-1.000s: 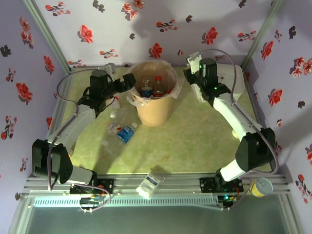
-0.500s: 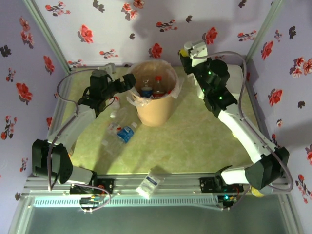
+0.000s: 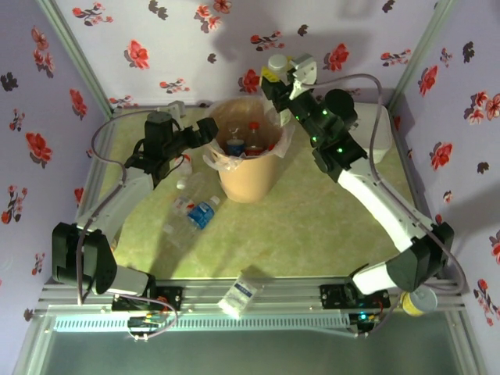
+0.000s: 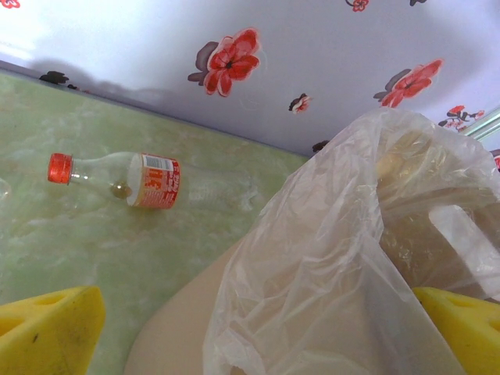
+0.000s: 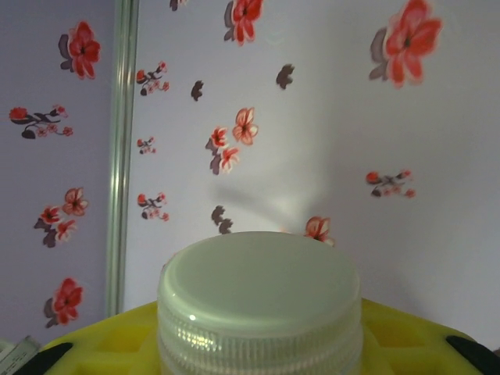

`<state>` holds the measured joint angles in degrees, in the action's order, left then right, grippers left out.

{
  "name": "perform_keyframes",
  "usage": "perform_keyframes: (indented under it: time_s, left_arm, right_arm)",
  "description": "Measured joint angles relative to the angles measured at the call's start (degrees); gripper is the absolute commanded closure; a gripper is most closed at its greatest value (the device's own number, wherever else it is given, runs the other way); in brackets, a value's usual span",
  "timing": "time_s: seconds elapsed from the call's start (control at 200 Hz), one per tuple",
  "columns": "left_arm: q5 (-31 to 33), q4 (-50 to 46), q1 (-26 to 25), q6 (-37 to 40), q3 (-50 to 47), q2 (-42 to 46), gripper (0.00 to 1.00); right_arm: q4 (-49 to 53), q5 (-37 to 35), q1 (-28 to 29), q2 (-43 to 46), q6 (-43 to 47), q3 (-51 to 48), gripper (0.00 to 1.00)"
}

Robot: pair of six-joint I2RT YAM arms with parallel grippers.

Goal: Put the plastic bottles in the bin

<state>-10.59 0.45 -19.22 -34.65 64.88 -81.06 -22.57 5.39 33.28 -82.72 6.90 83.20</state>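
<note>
Floral wallpaper backs the white-capped bottle [image 5: 259, 301] clamped between the right fingers [image 5: 402, 337].

You'll find the bin [image 3: 248, 181] a matt tan plastic, smooth-walled; its liner bag [image 4: 336, 258] is thin clear film — crinkled and glossy. The red-capped bottle [image 4: 125, 181] is clear, shiny plastic with a printed label. The white-capped bottle [image 5: 260, 301] shows satin plastic on top of that cap, fine ribs round its side. The left finger pads [image 4: 47, 332] are yellow, matt, foam-like. Your table [image 4: 47, 258] is smooth, green-marbled, faintly shiny.
</note>
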Motion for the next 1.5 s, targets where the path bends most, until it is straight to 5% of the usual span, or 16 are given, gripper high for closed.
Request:
perform_keyframes:
  time_s: [0.425, 0.745, 0.98, 1.496]
  left_arm:
    - [0.0, 0.0, 0.0, -0.2, 0.0, 0.0, 0.01]
    - [0.0, -0.1, 0.0, -0.1, 0.0, 0.0, 0.01]
    - [0.0, -0.3, 0.0, 0.1, 0.4, -0.4, 0.01]
    - [-0.2, -0.2, 0.0, 0.1, 0.5, -0.4, 0.01]
  right_arm:
    - [-5.5, 3.2, -0.4, -10.8, -5.5, -1.7, 0.79]
    - [-9.1, 3.8, -1.5, -15.6, -7.5, -6.0, 0.67]
    - [-12.5, 3.2, -1.5, -15.6, -7.8, -8.4, 0.26]
    - [-6.7, 1.2, -1.4, -10.3, -5.5, -7.4, 0.22]
